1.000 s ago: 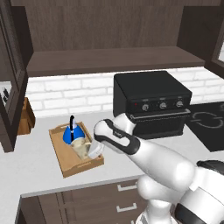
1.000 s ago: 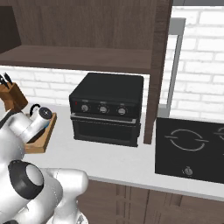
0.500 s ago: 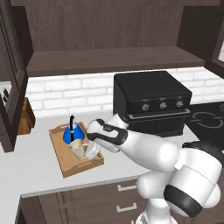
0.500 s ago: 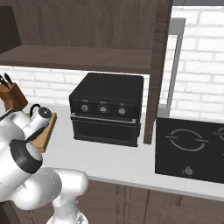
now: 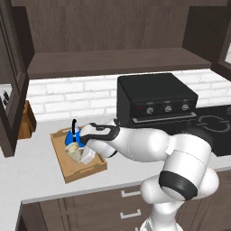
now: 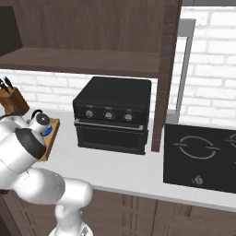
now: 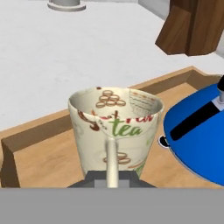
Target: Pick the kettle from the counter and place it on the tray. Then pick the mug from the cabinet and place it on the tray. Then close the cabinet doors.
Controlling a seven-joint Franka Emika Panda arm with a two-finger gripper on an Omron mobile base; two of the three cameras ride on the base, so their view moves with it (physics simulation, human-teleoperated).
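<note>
The cream mug (image 7: 114,127), printed with "tea", hangs tilted over the wooden tray (image 7: 38,131). Its loop handle runs down between my finger tips, and my gripper (image 7: 112,178) is shut on it. Whether the mug's base touches the tray floor is hidden. The blue kettle (image 7: 199,144) with its black handle stands in the tray just beside the mug. From the left base, the mug (image 5: 80,154) sits in my gripper (image 5: 87,148) in front of the kettle (image 5: 71,137), inside the tray (image 5: 85,170) on the counter (image 5: 40,182). The cabinet (image 5: 108,61) above stands open, its door (image 5: 10,90) swung out at left.
A wooden knife block (image 5: 28,119) stands behind the tray by the wall. A black oven (image 5: 155,101) sits on the counter to the right, with a black cooktop (image 6: 203,156) beyond it. An open cabinet door (image 6: 166,73) hangs edge-on near the oven.
My hand has carried the mug a little left and down over the tray, closer to the kettle. The arm's elbow has swung higher. The grip has stayed shut.
</note>
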